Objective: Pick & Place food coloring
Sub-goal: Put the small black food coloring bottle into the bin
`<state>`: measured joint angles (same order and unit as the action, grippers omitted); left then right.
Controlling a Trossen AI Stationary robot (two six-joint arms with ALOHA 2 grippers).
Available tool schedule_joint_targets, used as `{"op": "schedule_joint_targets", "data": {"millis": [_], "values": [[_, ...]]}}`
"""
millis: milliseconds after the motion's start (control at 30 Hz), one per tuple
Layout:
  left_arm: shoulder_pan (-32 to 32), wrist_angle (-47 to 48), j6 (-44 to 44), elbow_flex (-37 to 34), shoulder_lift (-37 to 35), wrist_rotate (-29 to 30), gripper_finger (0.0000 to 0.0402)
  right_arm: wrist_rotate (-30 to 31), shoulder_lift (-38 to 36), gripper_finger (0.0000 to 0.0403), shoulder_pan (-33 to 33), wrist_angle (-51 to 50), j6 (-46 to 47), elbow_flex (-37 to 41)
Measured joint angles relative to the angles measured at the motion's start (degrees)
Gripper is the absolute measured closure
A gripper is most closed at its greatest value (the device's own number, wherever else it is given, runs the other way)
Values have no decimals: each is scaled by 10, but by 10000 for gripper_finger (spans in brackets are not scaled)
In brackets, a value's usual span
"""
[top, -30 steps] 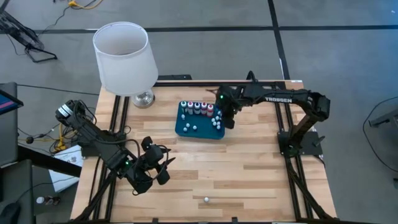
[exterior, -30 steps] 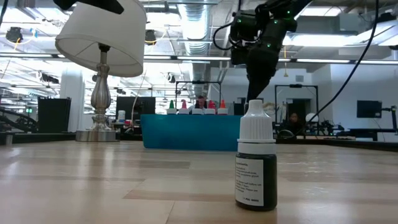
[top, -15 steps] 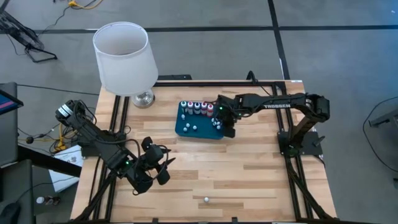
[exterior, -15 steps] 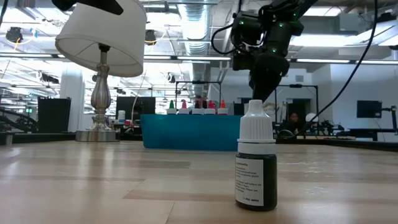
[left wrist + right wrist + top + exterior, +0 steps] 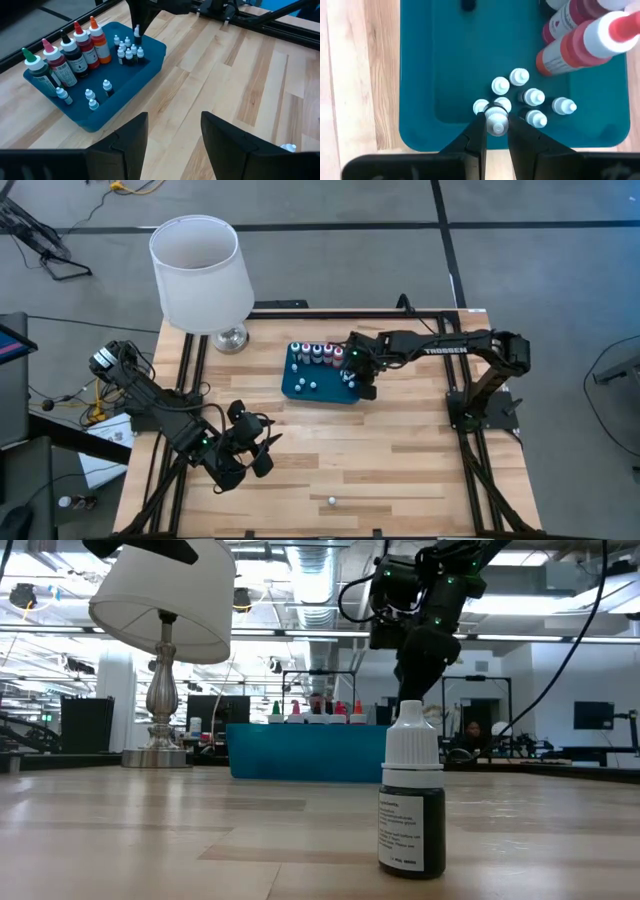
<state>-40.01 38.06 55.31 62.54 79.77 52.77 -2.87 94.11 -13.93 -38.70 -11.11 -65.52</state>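
A teal tray (image 5: 300,388) lies at the table's middle back. A row of tall colored bottles (image 5: 318,354) stands along its far side, and a cluster of tiny white-capped food coloring bottles (image 5: 530,97) stands near its right end. My right gripper (image 5: 352,378) hangs over that cluster, shut on one tiny bottle (image 5: 496,124). One more tiny bottle (image 5: 332,501) stands upright alone on its base near the table's front edge. My left gripper (image 5: 262,452) waits open at the near left, holding nothing. My right gripper pinches the tiny bottle's white cap (image 5: 496,116) between its two fingertips. The fingers come from above, pointing steeply down. The bottle hangs upright below them at the near edge of the cluster (image 5: 127,52). Whether its base rests on the tray floor I cannot tell.
A lamp (image 5: 195,270) with a white shade stands at the table's far left corner, its metal base (image 5: 230,337) left of the tray. Four loose tiny bottles (image 5: 90,95) stand in the tray's left part. Bare wood spreads between the tray and the front bottle (image 5: 412,805).
My right gripper has moved a little toward the table's near edge and come down over the tray's right end, staying shut on the tiny bottle. It is still moving slowly.
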Motion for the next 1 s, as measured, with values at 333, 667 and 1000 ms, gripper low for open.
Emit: {"op": "schedule_joint_targets", "data": {"millis": [333,667,1000], "values": [[0,5,4,0,0,0,226,2,29,351,-8,-8,-10,0],[0,18,9,0,0,4,226,2,31,351,-9,-11,-10,-1],[0,21,9,0,0,5,226,2,31,342,-9,-14,-10,-1]]}}
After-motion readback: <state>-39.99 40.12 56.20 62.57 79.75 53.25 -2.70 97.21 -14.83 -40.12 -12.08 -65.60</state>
